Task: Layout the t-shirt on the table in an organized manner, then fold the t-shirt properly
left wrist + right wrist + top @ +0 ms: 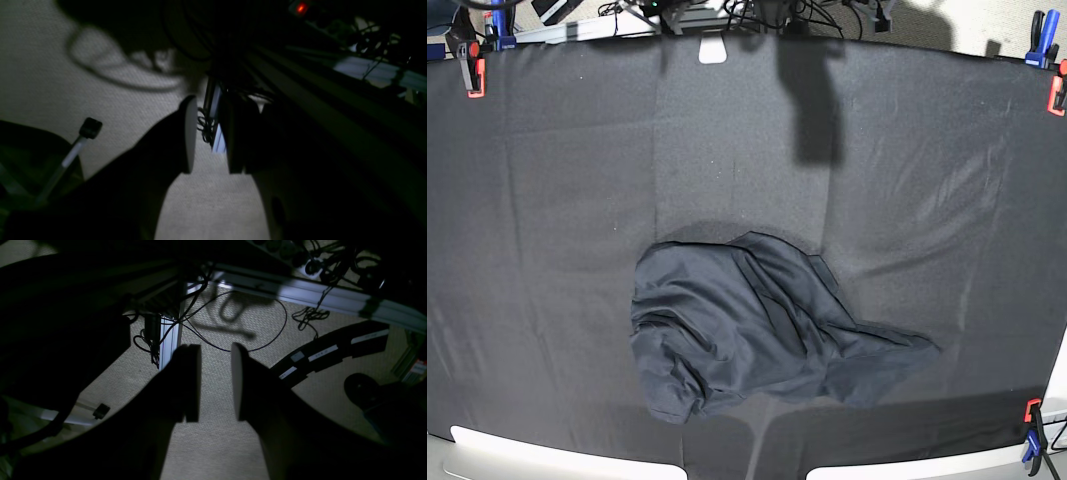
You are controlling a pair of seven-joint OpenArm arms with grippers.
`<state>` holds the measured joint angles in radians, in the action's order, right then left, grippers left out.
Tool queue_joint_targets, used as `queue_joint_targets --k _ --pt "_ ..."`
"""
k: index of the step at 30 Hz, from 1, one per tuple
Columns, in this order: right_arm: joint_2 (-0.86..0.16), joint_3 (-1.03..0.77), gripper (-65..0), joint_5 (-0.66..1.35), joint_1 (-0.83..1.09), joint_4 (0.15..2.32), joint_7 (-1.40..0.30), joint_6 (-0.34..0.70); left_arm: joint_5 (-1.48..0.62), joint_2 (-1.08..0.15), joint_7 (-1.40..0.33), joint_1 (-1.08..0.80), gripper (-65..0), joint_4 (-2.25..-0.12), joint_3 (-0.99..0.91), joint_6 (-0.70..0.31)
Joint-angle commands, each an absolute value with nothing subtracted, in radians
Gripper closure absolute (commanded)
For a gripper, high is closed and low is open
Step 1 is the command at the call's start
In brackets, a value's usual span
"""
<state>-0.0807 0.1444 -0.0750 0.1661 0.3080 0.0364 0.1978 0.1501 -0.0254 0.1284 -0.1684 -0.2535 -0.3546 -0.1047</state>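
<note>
The t-shirt lies crumpled in a dark heap on the table, a little in front of its middle, with one part trailing out to the right. No arm shows in the base view. My left gripper is open with nothing between its fingers, and carpeted floor shows behind it. My right gripper is also open and empty, over the same kind of floor. Neither wrist view shows the t-shirt.
Red clamps and blue clamps hold the cloth at the table's corners, and one more blue clamp sits at the near right. Below, cables cross the carpet beside an aluminium rail. A red light glows above.
</note>
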Motion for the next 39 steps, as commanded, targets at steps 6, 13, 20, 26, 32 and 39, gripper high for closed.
queue_joint_targets --k 6,13,20,26,32,39 --pt "-0.083 0.146 -15.6 -0.069 0.169 0.312 0.057 0.198 0.146 -0.026 0.135 -0.189 -14.6 -0.261 -0.356 -0.105" --pt "-0.083 0.146 -15.6 -0.069 0.17 0.312 0.063 0.198 0.145 -0.026 0.131 -0.224 -14.6 -0.32 -0.356 -0.105" --pt "-0.083 0.146 -15.6 -0.072 0.17 0.312 0.064 0.198 0.145 -0.025 0.128 -0.262 -14.6 -0.368 -0.356 -0.105" --pt "-0.083 0.146 -15.6 -0.072 0.216 0.361 0.067 0.198 0.139 -0.025 0.12 -0.301 -14.6 -0.413 -0.356 -0.105" --pt "-0.103 0.146 -15.6 -0.071 0.346 0.543 0.062 0.214 0.075 -0.025 0.098 -0.403 -14.6 -0.554 -0.356 -0.148" --pt "-0.169 0.146 -15.6 0.081 0.553 0.863 -0.011 0.244 -0.052 -0.027 0.07 -0.603 -14.6 -0.886 -0.356 -0.248"
